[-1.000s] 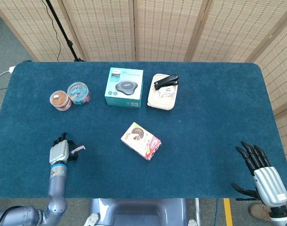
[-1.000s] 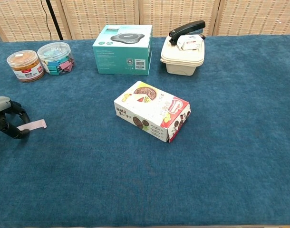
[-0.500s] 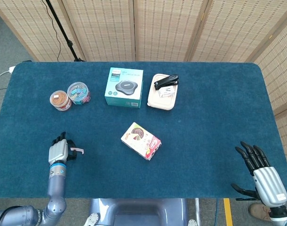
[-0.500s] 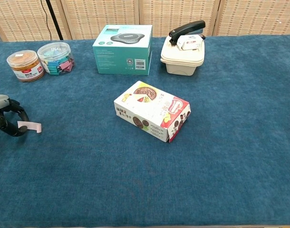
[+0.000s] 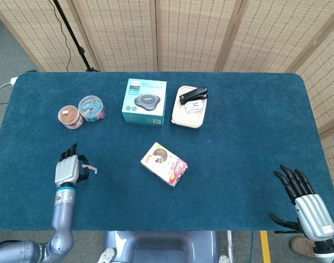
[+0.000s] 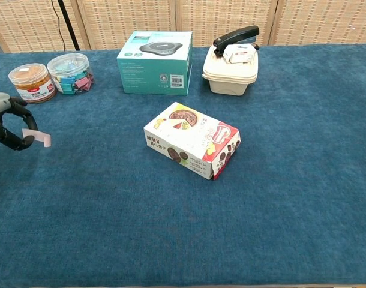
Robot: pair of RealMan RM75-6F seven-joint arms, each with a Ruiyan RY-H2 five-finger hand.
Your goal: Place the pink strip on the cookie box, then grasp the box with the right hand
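Left hand (image 6: 4,120) moved up off cloth since a second ago, pink strip (image 6: 38,137) lifted with it, pinched in fingertips, well left of cookie box (image 6: 192,147). Cookie box sits mid-table, same spot, nothing on it. Right hand (image 5: 306,204) far right of cookie box, fingers spread, holding nothing.
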